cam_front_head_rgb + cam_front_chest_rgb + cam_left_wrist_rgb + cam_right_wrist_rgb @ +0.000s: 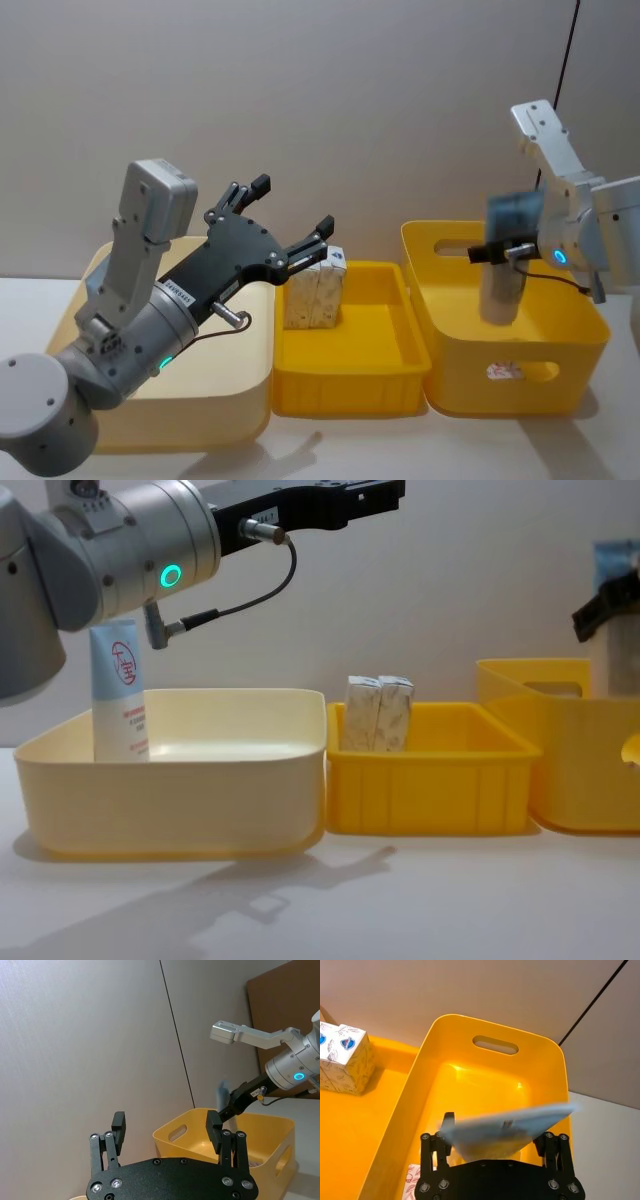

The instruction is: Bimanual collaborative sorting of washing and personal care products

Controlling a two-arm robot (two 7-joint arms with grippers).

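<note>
My right gripper (497,252) hangs over the right yellow bin (450,310), letting go of a pale-blue squeeze tube (503,285) that shows blurred. The same tube (502,1129) lies across the fingers in the right wrist view, and a cream carton (410,1184) rests on this bin's floor below it. My left gripper (290,212) is raised and open, holding nothing, above the gap between the pale bin and the middle tray. Two cream cartons (378,713) stand upright in the middle yellow tray (430,780). Another tube (118,692) stands in the pale-yellow bin (200,790) at the left.
The three containers stand side by side, almost touching, on a white table (400,900) before a plain wall. A strip of table runs in front of them. A black cable (568,50) hangs down the wall behind the right arm.
</note>
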